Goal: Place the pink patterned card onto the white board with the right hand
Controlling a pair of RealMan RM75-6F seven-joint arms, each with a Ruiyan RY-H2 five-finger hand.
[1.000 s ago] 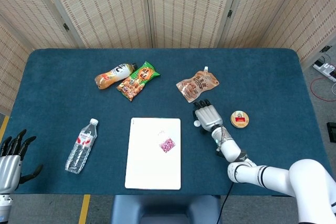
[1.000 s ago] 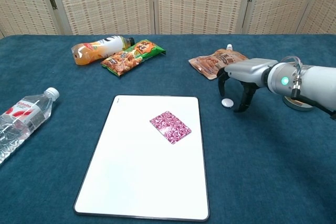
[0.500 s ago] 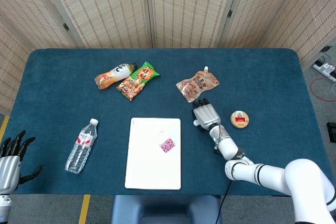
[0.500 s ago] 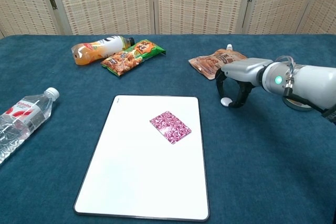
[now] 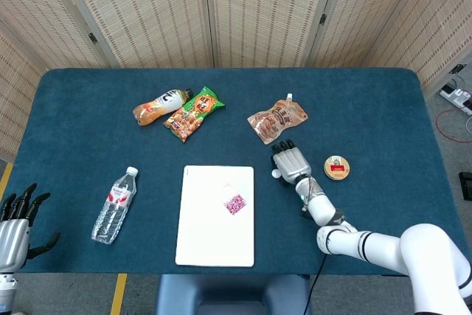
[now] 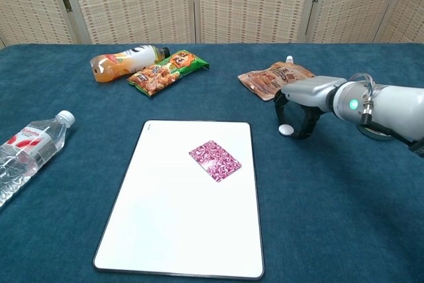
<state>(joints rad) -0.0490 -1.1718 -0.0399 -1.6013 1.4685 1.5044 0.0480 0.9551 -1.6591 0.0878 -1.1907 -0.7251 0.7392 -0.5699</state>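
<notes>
Chest view, right hand (image 6: 299, 112) curled, seemingly empty.

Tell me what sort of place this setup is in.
Likely an indoor lab or test room staged for robot work: a table covered in blue cloth, woven folding screens boxing it in behind, and cables with a power strip on the floor at right.

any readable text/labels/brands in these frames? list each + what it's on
None reads clearly.
Green snack bag: large characters printed, too blurred to read.
Orange drink bottle: dark label, illegible.
Water bottle: red-and-white label, illegible.
Brown spouted pouch: print too small.
Round tin: lid design blurred.
Pink patterned card: pattern only, no text visible.
White board: no writing visible.
</notes>
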